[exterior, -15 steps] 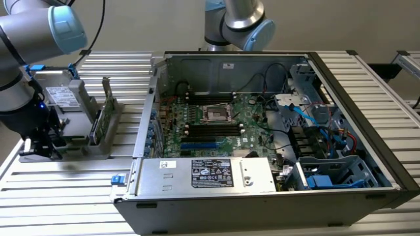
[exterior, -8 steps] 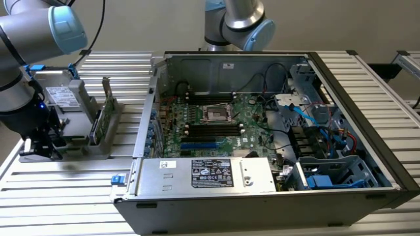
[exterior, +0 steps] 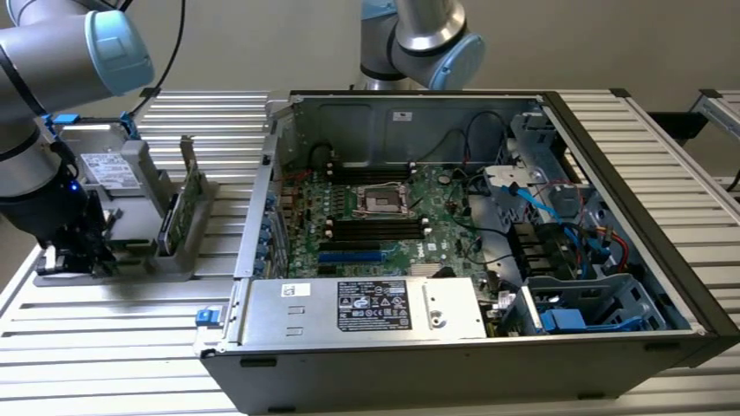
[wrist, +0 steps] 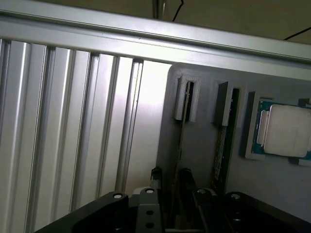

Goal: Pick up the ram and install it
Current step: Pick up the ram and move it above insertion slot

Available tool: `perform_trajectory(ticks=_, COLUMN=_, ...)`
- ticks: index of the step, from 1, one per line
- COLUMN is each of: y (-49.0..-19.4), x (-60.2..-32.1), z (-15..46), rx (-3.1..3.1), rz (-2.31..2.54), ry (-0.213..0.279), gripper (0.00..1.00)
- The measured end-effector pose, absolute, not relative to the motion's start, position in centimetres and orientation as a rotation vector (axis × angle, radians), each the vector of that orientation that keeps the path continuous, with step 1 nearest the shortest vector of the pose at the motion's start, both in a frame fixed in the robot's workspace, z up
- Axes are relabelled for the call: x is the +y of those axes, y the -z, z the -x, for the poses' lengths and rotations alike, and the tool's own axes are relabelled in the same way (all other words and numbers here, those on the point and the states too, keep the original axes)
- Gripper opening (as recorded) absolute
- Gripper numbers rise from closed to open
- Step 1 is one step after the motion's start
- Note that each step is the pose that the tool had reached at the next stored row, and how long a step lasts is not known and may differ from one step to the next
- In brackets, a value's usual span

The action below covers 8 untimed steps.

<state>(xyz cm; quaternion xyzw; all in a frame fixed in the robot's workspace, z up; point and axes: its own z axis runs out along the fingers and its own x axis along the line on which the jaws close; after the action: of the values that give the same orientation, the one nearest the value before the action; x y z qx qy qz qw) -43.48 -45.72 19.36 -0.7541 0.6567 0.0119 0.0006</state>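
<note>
The ram [wrist: 178, 143] stands on edge in a slot of a grey holder [wrist: 199, 160], a thin green stick seen from its narrow side. My gripper [wrist: 171, 175] is right over it, one dark fingertip [wrist: 156, 174] on each side, with small gaps left to the stick, so the jaws stand open around it. A second stick [wrist: 221, 145] stands in the neighbouring slot. In the exterior view my gripper [exterior: 79, 250] hangs low over the holder [exterior: 151, 260] at the exterior view's left, beside the open computer case [exterior: 266, 217].
A square silver processor chip [wrist: 284, 130] lies in a tray on the holder beyond the second stick. The case's motherboard [exterior: 393, 247] lies flat, with black memory slots [exterior: 370, 227], cables and a power supply [exterior: 370, 305] around it. A second robot arm [exterior: 422, 39] stands behind the case.
</note>
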Motion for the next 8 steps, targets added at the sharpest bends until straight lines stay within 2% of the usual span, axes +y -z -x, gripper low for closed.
perform_trajectory(ticks=4, y=-19.35, x=-45.72, z=43.48, rx=2.062, rz=2.368, ry=-0.037, gripper=0.27)
perform_trajectory(ticks=5, y=-19.35, x=-45.72, z=43.48, rx=2.062, rz=2.368, ry=-0.037, gripper=0.20)
perform_trajectory(ticks=8, y=-19.34, x=-45.72, z=43.48, rx=2.062, rz=2.368, ry=-0.037, gripper=0.20)
